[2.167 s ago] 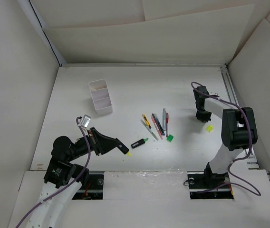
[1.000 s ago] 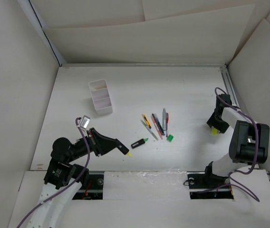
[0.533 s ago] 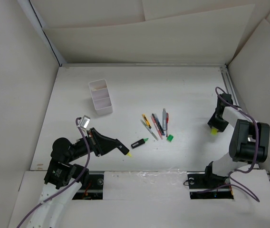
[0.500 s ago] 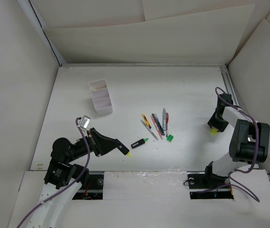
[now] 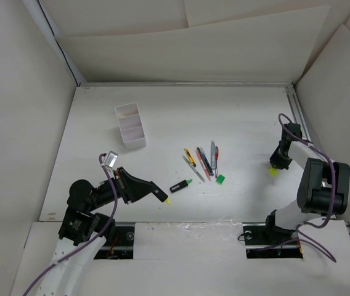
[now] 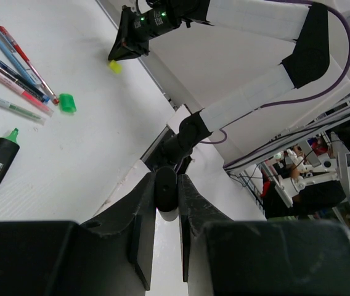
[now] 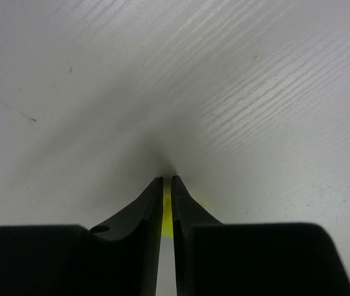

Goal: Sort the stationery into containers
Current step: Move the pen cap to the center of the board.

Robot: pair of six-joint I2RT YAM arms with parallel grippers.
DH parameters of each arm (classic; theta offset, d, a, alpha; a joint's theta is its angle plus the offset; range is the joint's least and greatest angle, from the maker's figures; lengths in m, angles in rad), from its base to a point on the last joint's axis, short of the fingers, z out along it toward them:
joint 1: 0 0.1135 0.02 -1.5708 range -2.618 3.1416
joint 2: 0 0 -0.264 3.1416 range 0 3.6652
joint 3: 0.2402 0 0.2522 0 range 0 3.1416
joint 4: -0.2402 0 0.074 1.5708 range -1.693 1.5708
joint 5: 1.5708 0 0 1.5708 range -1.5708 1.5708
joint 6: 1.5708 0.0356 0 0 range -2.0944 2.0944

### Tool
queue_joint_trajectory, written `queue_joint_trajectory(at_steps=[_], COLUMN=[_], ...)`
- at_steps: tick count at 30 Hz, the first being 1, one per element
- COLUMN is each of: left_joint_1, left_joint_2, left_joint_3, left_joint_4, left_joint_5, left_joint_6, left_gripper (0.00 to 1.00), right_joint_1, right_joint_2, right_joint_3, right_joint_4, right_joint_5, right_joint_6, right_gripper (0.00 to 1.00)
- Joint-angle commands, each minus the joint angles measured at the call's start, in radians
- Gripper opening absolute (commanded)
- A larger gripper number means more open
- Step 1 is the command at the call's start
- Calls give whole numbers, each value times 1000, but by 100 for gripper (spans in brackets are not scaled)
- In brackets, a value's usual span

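At the right edge of the bench (image 5: 162, 105), the right claw (image 5: 275, 168) is pressing down onto the surface. Its fingers are drawing almost together on a yellow cap (image 7: 167, 217), which shows as a sliver between them in the wrist view. Near the bench's near edge, left of centre, the left claw (image 6: 166, 185) is clamping a black highlighter (image 5: 163, 197), its yellow tip pointing toward the middle. A second highlighter (image 5: 180, 185), green-tipped, is lying just beyond it. A green cap (image 5: 220, 179) and a loose bundle of pens (image 5: 203, 160) are lying around the bench's centre. The three-compartment white box (image 5: 135, 142) is standing toward the far left corner, well apart from both claws.
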Motion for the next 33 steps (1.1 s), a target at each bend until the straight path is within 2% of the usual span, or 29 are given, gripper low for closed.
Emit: queue_joint_trajectory(at_steps=[1,4,6,8,9,10,22,29,33], left_joint_1=[-1,-1,-1,-1,-1,-1,-1,-1,-1], left_joint_2=[-15,-15,-15,-24,-24,-24,-33,-42,-42], left_joint_3=[0,0,0,0,0,0,0,0,0], left_joint_4=[55,55,55,55,55,65,55,55,55], left_joint_5=[20,20,11,11,11,11,11,11,11], left_joint_6=[-11,-11,-11,-11,-20,-20,-20,-20,-11], left_gripper=[0,0,0,0,0,0,0,0,0], right_joint_1=[24,36,36,58,58,58,108,193,202], right_joint_2=[-17,-62,-95,-128,-141,-142,-66,-42,-40], right_joint_3=[-38,-38,-38,-47,-57,-58,-36,-45,-45], right_joint_4=[-21,-46,-55,-55,-55,-55,-55,-55,-55], right_joint_5=[-52,-35,-20,26,40,40,-4,8,20], right_joint_6=[-15,-24,-33,0,13,25,-9,14,14], right_gripper=[16,35,53,61,69,71,72,59,47])
